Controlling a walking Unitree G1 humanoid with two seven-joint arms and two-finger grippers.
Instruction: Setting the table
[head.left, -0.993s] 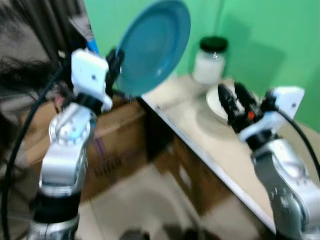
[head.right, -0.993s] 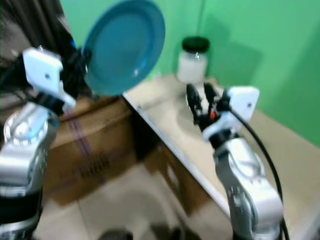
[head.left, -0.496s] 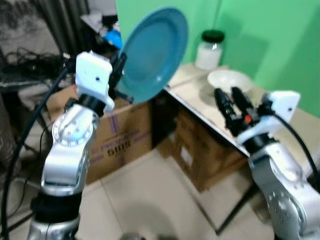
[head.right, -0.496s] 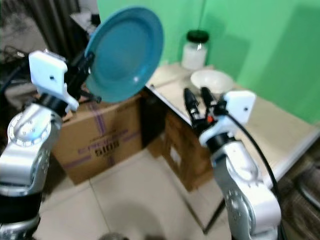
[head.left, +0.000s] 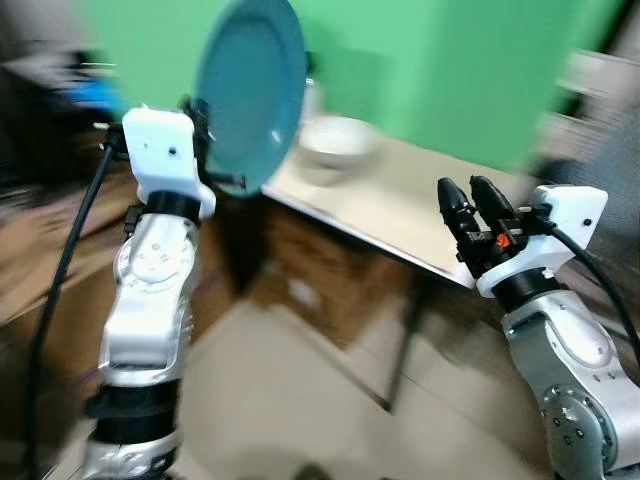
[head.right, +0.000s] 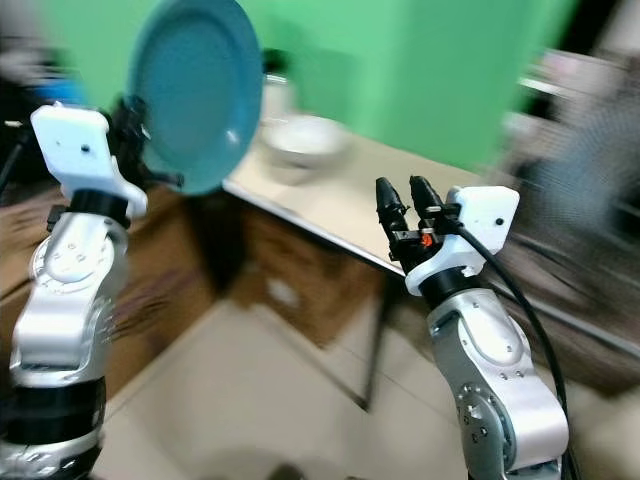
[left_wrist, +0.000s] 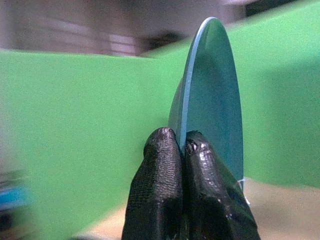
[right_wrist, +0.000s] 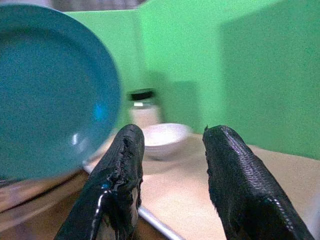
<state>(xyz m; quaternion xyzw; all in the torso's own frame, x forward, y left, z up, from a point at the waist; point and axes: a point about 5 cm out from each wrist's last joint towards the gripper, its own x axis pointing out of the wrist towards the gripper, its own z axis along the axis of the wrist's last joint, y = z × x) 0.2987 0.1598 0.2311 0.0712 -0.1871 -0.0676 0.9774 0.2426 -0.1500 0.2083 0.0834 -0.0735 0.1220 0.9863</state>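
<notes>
Pinching blue plate rim, left claw; right claw spread, empty

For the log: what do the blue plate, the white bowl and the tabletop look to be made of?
Blue plate, pinched at its rim by the left gripper: glossy, with a soft highlight; glazed ceramic or melamine, cannot tell. White bowl: smooth, likely ceramic. Tabletop: matte beige with a pale metal-looking edge, probably laminate.

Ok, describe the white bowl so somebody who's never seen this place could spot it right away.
Find the beige table standing against the green wall. At its far end, just past the blue plate held upright by the left gripper, sits the white bowl. It is low, wide and open, unlike the tall black-lidded jar behind it.
</notes>
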